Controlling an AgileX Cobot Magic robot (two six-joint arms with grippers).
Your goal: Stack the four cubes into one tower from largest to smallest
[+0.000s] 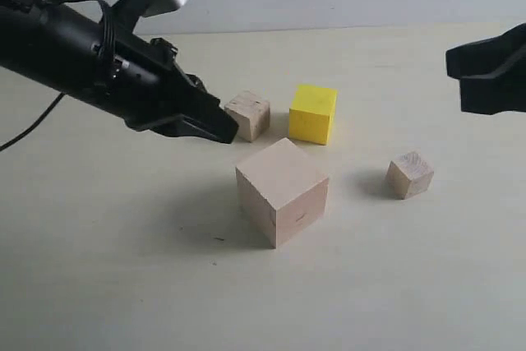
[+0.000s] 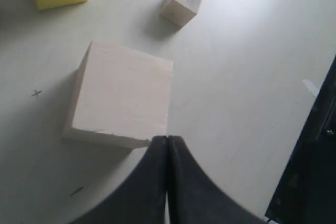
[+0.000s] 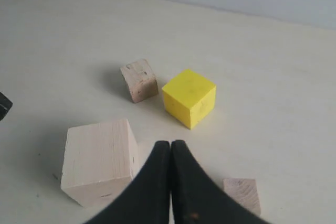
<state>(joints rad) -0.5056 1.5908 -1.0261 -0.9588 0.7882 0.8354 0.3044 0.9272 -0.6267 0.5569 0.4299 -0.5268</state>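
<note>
Pale wood large cube point(image 1: 281, 191) sits on the table point(image 1: 123, 285), just ahead of the left gripper point(image 1: 226, 127) tips. Can't tell from the left wrist view whether tip and cube edge touch. Left jaws are pressed together, nothing between them. Small brownish cube point(image 1: 248, 114) is just beside those tips in the exterior view, gap not readable. Yellow cube point(image 1: 313, 113) is beyond it, near but apart.

Right gripper point(image 1: 454, 67) is also closed tight and empty, held off the table, well apart from all 4 cubes. Nearest to it is the smallest pale cube point(image 1: 410, 174), below the tips. In the right wrist view the large cube and the smallest pale cube flank the closed fingers point(image 3: 157, 182), with the yellow and brownish cubes farther out ahead.

4 cubes are all separate on the table, 0 stacked.
</note>
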